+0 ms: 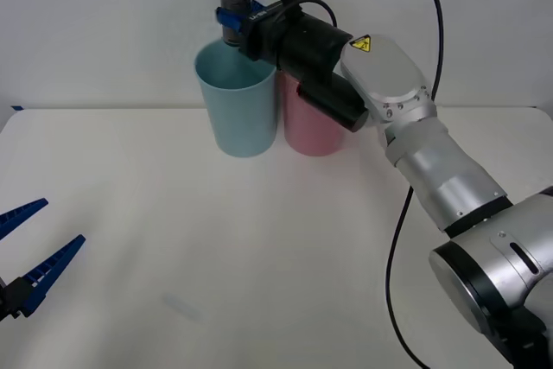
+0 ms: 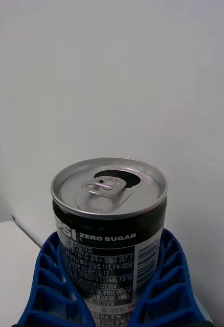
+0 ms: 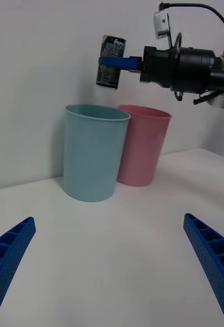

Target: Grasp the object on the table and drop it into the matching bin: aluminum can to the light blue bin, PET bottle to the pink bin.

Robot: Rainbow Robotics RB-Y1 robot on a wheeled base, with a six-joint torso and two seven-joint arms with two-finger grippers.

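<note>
My right gripper (image 1: 232,18) is shut on the aluminum can (image 1: 234,6), a small black can with a silver pull-tab top. It holds the can upright in the air just above the rim of the light blue bin (image 1: 237,101). In the right wrist view the blue fingers (image 2: 165,286) clamp the can (image 2: 109,230) on both sides. From the left wrist view the can (image 3: 110,62) hangs over the light blue bin (image 3: 93,152), with the pink bin (image 3: 141,145) beside it. My left gripper (image 1: 30,261) is open, held well above the table's near left.
The pink bin (image 1: 308,123) stands touching the light blue bin on its right, partly behind my right arm. Both bins sit at the far middle of the white table (image 1: 259,257). A black cable hangs from the right arm.
</note>
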